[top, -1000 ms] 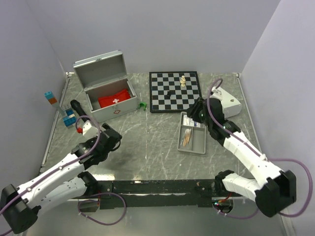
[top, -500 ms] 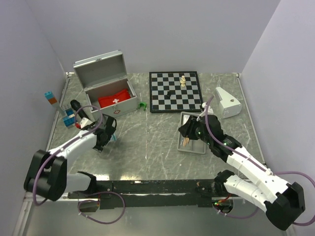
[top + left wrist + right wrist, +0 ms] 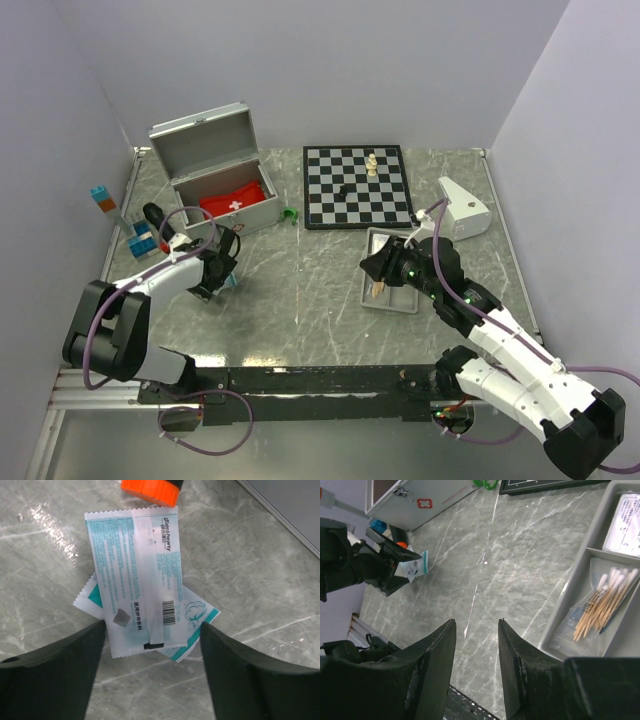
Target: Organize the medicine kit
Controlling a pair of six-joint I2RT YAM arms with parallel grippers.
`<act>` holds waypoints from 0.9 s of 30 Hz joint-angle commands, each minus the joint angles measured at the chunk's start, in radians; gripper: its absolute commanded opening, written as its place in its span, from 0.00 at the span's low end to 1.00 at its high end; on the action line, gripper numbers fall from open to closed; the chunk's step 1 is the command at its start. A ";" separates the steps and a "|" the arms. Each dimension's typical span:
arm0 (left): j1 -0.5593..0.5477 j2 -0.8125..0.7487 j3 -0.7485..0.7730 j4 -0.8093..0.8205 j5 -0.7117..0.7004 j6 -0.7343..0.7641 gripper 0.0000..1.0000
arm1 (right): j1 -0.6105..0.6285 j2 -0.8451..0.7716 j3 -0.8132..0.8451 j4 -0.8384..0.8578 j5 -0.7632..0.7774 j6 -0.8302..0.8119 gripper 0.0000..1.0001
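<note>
Left claw [image 3: 152, 630] now hangs nearer the boxy silver metal medicine kit [image 3: 205, 145], lid up, upper left of the desk [image 3: 300, 290]. Jaws spread, empty, flanking two stacked white-and-teal sachets [image 3: 134, 580]; long axis points straight up-frame, lying flat. Right claw [image 3: 476, 625] half-parted, empty, well apart.

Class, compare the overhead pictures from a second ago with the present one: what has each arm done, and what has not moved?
The right gripper drew back from beside the chessboard to the grey tray's left edge, open and empty. The left arm folded in, setting the left gripper over the sachets, open, gripping nothing. The medicine kit, its red pouch, the tray and the board stayed put.
</note>
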 commanded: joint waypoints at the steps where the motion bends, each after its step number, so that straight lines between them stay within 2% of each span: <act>1: 0.006 0.086 -0.068 0.081 0.122 -0.006 0.74 | -0.030 -0.013 0.037 0.020 -0.051 0.034 0.47; 4: 0.006 0.082 -0.088 0.095 0.140 0.003 0.59 | -0.063 -0.010 0.027 0.026 -0.093 0.060 0.46; 7: 0.008 0.056 -0.115 0.103 0.161 0.014 0.53 | -0.097 -0.016 0.005 0.041 -0.134 0.083 0.46; 9: 0.008 0.042 -0.128 0.106 0.171 0.020 0.45 | -0.113 -0.021 -0.001 0.049 -0.148 0.092 0.47; 12: 0.008 0.025 -0.143 0.117 0.194 0.032 0.30 | -0.122 -0.023 0.002 0.040 -0.154 0.091 0.47; 16: 0.005 -0.044 -0.170 0.118 0.218 0.066 0.04 | -0.123 -0.029 0.013 0.015 -0.142 0.077 0.47; 17: 0.000 -0.073 -0.183 0.123 0.224 0.071 0.01 | -0.123 -0.032 0.010 0.015 -0.139 0.077 0.47; 22: -0.095 -0.274 -0.209 0.077 0.217 0.068 0.01 | -0.123 -0.050 0.016 -0.008 -0.122 0.059 0.46; 27: -0.316 -0.478 -0.158 0.098 0.148 0.074 0.01 | -0.123 -0.069 0.022 -0.040 -0.103 0.026 0.46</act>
